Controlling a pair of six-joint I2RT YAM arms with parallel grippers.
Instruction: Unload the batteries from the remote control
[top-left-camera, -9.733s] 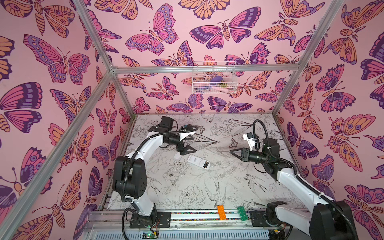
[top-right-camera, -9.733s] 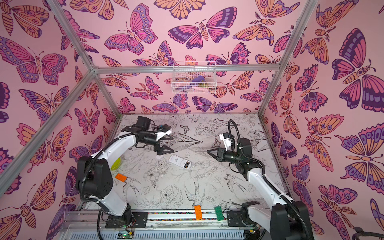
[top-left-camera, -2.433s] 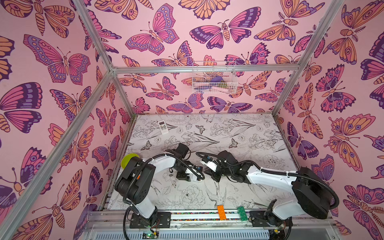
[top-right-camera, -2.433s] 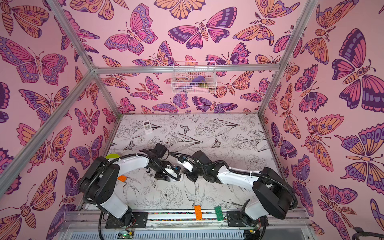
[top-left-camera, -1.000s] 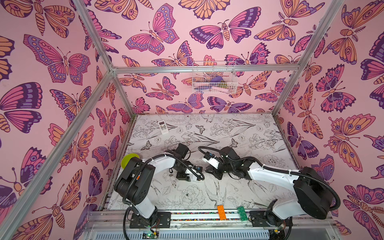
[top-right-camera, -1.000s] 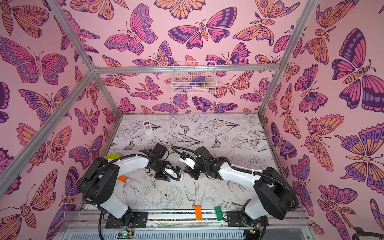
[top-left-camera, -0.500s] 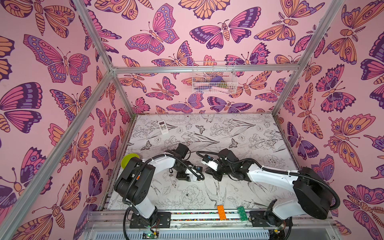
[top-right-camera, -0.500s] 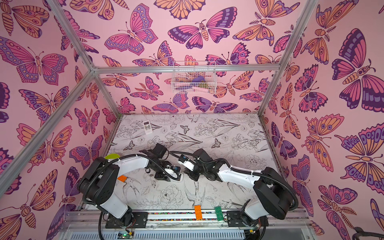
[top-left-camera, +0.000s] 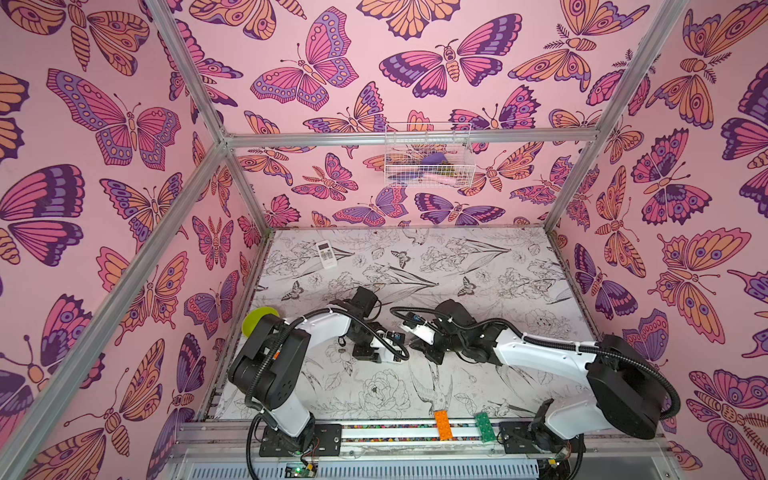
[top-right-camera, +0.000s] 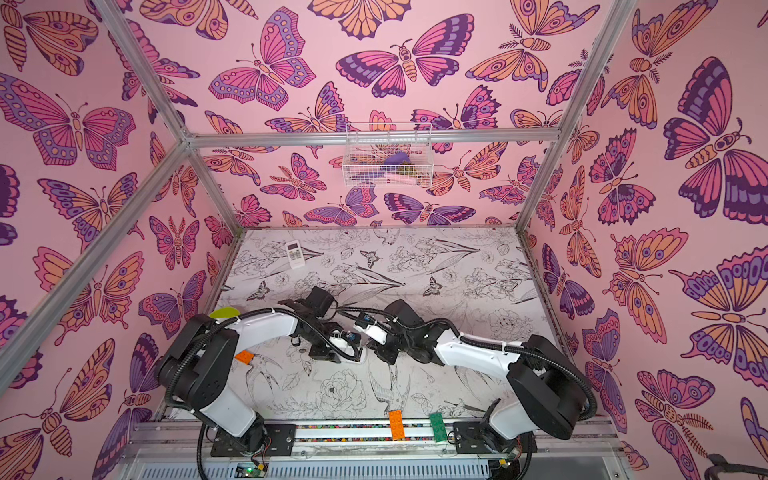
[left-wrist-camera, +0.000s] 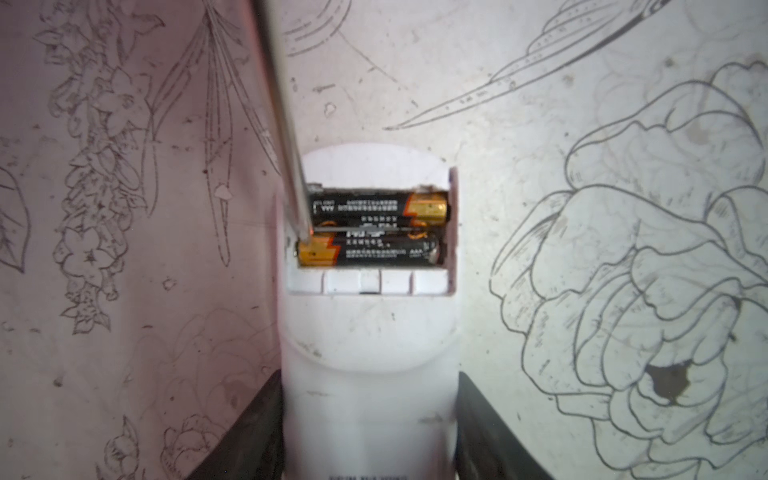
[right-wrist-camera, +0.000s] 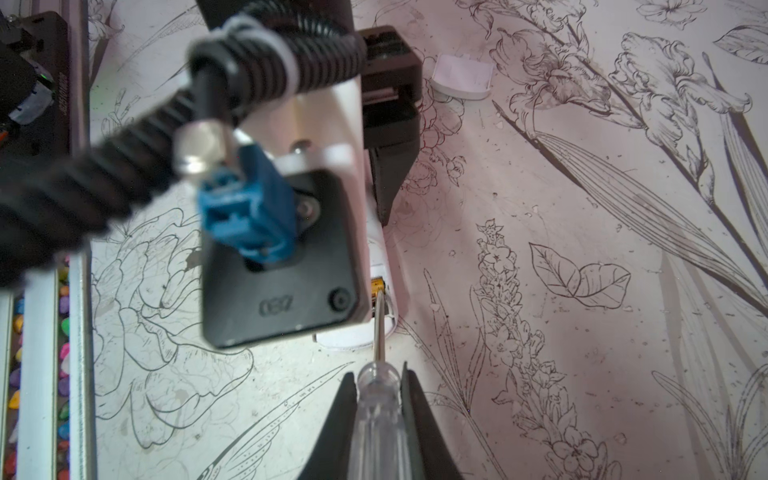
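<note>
PRYING STAGE: We see the left gripper (left-wrist-camera: 368, 386) clamped across the white remote control (left-wrist-camera: 370, 332), pinning it back-upward on the table (left-wrist-camera: 582, 124). Just past its jaws the open bay shows the batteries (left-wrist-camera: 376, 251), two cells lying side by side, both seated. The right gripper (right-wrist-camera: 378, 376) is closed on the clear handle of a screwdriver (left-wrist-camera: 289, 158). The shaft runs out ahead of the right gripper's jaws and puts its tip at the gold end of the cell nearer the left gripper. The battery cover (right-wrist-camera: 461, 77) lies loose on the table, well beyond the right gripper (off already, so the bay is free). We judge the step in hand to be prying out the first cell. The next move, as we read it, calls for a gentle levering of the tip under that end to lift it, while the left gripper holds the remote firm so it cannot skid.
</note>
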